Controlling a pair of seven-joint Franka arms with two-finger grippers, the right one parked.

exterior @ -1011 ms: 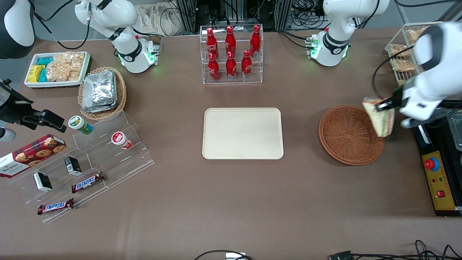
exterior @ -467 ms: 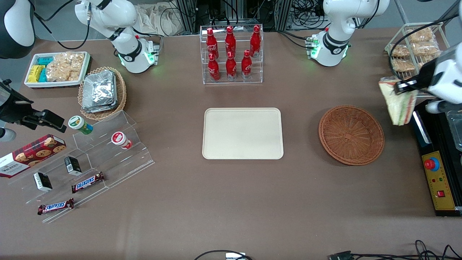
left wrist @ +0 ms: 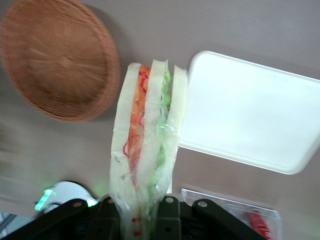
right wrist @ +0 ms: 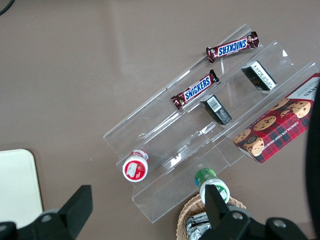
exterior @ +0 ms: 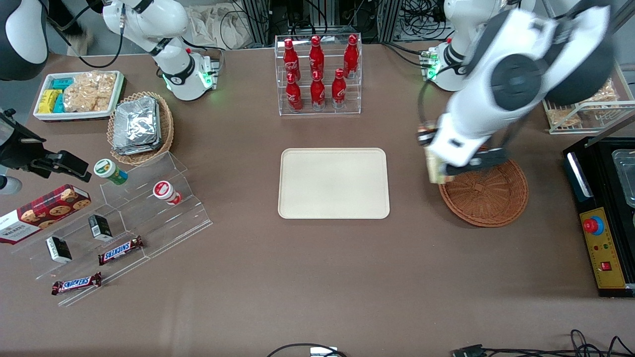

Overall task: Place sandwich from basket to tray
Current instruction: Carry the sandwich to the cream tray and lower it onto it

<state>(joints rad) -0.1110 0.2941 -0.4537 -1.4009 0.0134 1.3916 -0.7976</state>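
My left gripper [left wrist: 139,212] is shut on the sandwich [left wrist: 147,140], a wrapped wedge of white bread with green and orange-red filling, and holds it by its narrow end in the air. In the front view the sandwich [exterior: 435,167] hangs above the table at the basket's rim, on the tray's side, with the arm's white hand [exterior: 454,141] over it. The round reddish-brown basket [exterior: 488,196] is empty and also shows in the left wrist view [left wrist: 55,55]. The cream tray [exterior: 333,183] lies flat and empty beside the basket, and shows in the left wrist view [left wrist: 250,110].
A clear rack of red bottles [exterior: 317,74] stands farther from the camera than the tray. A wire rack of snack bags [exterior: 585,106] and a black control box [exterior: 603,248] sit at the working arm's end. A clear stepped stand [exterior: 124,218] and a foil-packet basket [exterior: 140,126] sit toward the parked arm's end.
The left arm has swung from beside the wire rack over the basket toward the tray, carrying the sandwich with it. The basket and tray have not moved.
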